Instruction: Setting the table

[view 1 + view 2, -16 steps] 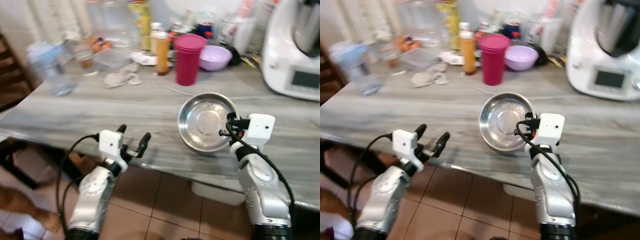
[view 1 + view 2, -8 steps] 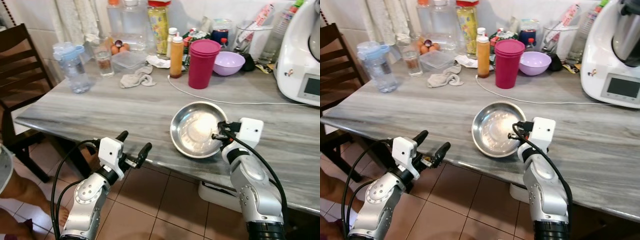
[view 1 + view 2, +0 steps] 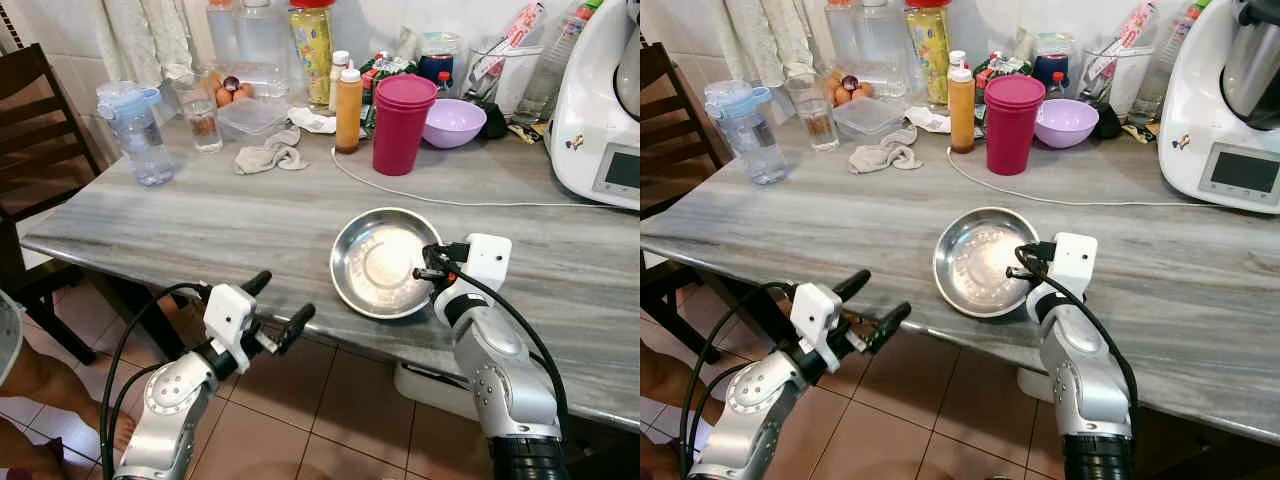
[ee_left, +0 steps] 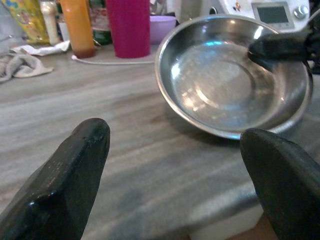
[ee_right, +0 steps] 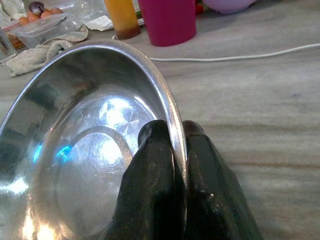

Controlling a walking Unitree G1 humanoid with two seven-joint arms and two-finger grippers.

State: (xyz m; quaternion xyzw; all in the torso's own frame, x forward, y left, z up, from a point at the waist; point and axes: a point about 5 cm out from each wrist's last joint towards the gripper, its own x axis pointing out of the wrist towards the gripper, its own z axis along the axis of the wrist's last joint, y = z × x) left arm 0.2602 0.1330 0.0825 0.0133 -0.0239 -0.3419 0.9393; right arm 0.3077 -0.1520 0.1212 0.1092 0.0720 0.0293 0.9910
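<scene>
A steel bowl is held tilted over the grey stone table, a little right of the centre of the left eye view and close to the table's front edge. The right gripper is at the bowl's right rim. In the right wrist view its two black fingers are pressed together on the rim, one inside the bowl and one outside, so it has the bowl pinched by the edge. The bowl does not rest flat.

The left gripper hovers in the lower left part of the left eye view, in front of the table's edge and a little higher than the table top, to the left of the bowl and apart from it. Its fingers are spread wide and hold nothing; in the left wrist view the bowl is seen between them, further away.

At the back of the table, in the upper part of the frame, stand a pink tumbler, an orange bottle, a lilac bowl and a water bottle with blue lid. A grey cloth lies near them. A white cable runs across the table behind the steel bowl. A white kitchen machine is at the upper right, and a dark wooden chair at the upper left.
</scene>
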